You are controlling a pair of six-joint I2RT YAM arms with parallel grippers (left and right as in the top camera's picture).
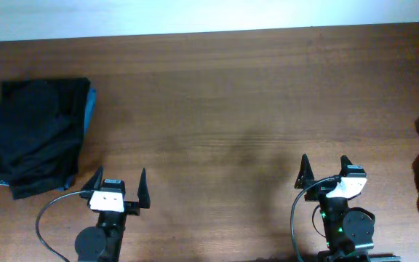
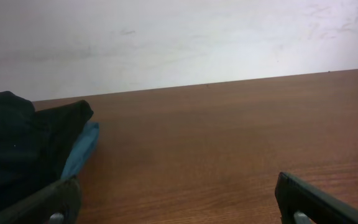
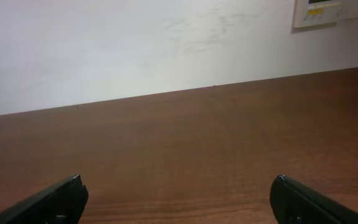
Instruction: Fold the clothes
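Far left, piled black clothes, blue-edged

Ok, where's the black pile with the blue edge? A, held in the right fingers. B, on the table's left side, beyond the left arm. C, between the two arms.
B: the black pile lies on the table, out beyond the open left fingers and to their left, untouched.

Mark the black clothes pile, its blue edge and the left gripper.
black clothes pile [image 1: 38, 135], overhead view, middle of the top layer.
blue edge [image 2: 82, 149], left wrist view, middle of the blue strip.
left gripper [image 1: 121, 172], overhead view, midway between its open fingertips.
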